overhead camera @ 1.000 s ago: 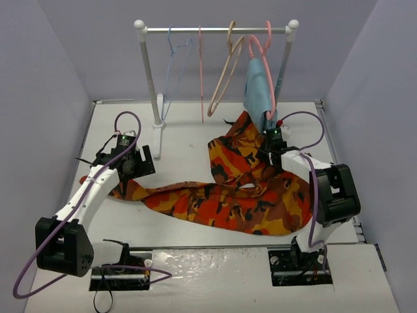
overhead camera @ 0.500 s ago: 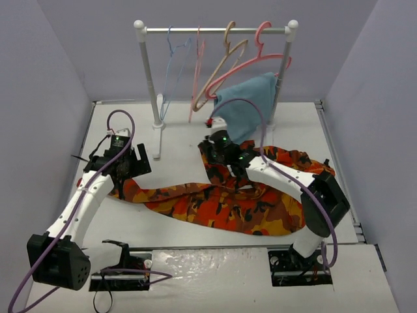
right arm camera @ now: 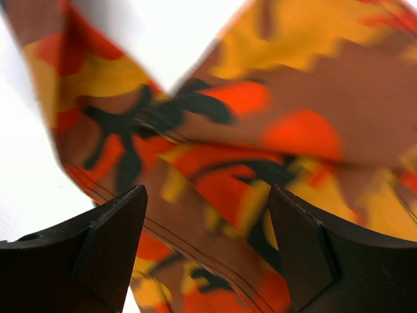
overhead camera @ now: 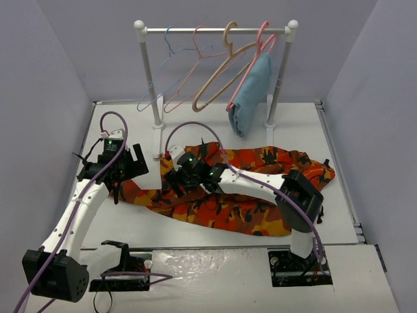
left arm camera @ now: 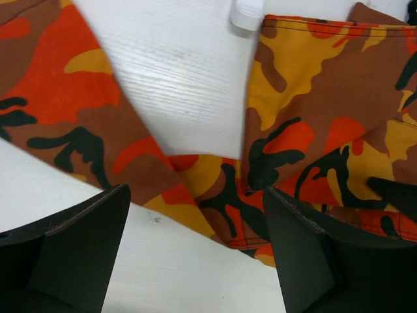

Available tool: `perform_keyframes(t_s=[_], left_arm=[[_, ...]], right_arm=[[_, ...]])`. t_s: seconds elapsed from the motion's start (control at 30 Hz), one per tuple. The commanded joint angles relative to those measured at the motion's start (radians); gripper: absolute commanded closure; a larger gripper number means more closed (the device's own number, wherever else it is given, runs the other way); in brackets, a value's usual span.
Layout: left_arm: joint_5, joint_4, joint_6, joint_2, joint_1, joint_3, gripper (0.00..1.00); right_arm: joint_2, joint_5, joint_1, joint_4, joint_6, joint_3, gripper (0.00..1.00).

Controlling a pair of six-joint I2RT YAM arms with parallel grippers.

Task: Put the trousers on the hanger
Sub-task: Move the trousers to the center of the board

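Left pincer (left arm camera: 195,195) and right pincer (right arm camera: 207,195) gape wide over trousers (overhead camera: 241,208) (right view blurred).

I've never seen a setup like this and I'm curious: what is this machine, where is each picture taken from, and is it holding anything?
This is a robot: a left arm and a right arm bolted to a white table. The wide picture looks down from above and behind them. The two close-ups come from a camera on each wrist, with that arm's black fingers in the bottom corners. Camouflage trousers lie spread on the table. At the back, a rail carries several hangers, among them a thin light-blue hanger, plus a hanging blue garment. The left tool and right tool both hover open over the fabric, holding nothing.
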Motion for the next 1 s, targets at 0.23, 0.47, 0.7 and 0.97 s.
perform_keyframes(t_s=[0.23, 0.47, 0.7, 0.97], left_arm=[[0.177, 0.275, -0.025, 0.337, -0.101, 0.101, 0.2], [0.153, 0.292, 0.096, 0.529, -0.241, 0.282, 0.2], [-0.046, 0.369, 0.156, 0.659, -0.459, 0.377, 0.21], [-0.199, 0.333, 0.201, 0.817, -0.535, 0.527, 0.21]], right_arm=[[-0.471, 0.113, -0.404, -0.028, 0.218, -0.326, 0.28], [-0.639, 0.108, -0.601, -0.078, 0.308, -0.459, 0.25], [-0.707, 0.066, -0.724, -0.11, 0.354, -0.529, 0.21], [-0.731, 0.047, -0.748, -0.118, 0.347, -0.537, 0.21]])
